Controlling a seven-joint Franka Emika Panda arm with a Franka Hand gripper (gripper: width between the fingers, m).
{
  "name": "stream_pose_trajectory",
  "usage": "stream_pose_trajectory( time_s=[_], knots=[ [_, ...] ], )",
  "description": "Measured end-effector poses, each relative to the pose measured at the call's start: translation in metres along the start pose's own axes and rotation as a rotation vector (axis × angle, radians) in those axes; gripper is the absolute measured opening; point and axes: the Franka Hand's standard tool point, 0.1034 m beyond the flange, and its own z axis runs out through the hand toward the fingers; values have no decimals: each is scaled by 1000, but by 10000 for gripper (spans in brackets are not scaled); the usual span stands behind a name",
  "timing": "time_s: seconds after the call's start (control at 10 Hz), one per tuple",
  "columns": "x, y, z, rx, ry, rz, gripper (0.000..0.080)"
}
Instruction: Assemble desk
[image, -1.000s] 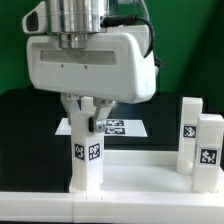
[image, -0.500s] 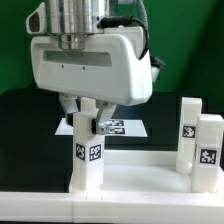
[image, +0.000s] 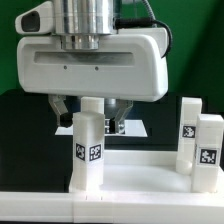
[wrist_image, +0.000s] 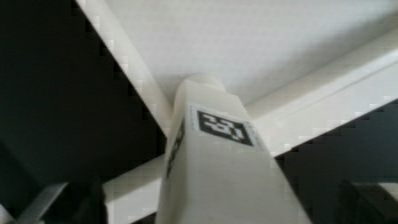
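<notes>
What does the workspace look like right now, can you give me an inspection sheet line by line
Surface: black table, with the marker board lying flat behind the work.
Job's things: two legs stand upright on the white tabletop; two more legs stand upright at the exterior view's right.
Clutter: nothing seen.
Grippers: gripper above a standing leg, fingers apart on either side of its top.
Cables: dark cable behind the wrist.
Surroundings: green backdrop.

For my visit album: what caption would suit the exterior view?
Open gripper above two upright white legs standing on the tabletop, two more legs at the exterior view's right.
</notes>
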Motion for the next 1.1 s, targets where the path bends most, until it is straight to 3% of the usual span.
stream_pose_trajectory(
  time_s=[1.1],
  knots=[
    [3, 3, -1, -27, 14, -823, 649]
  ],
)
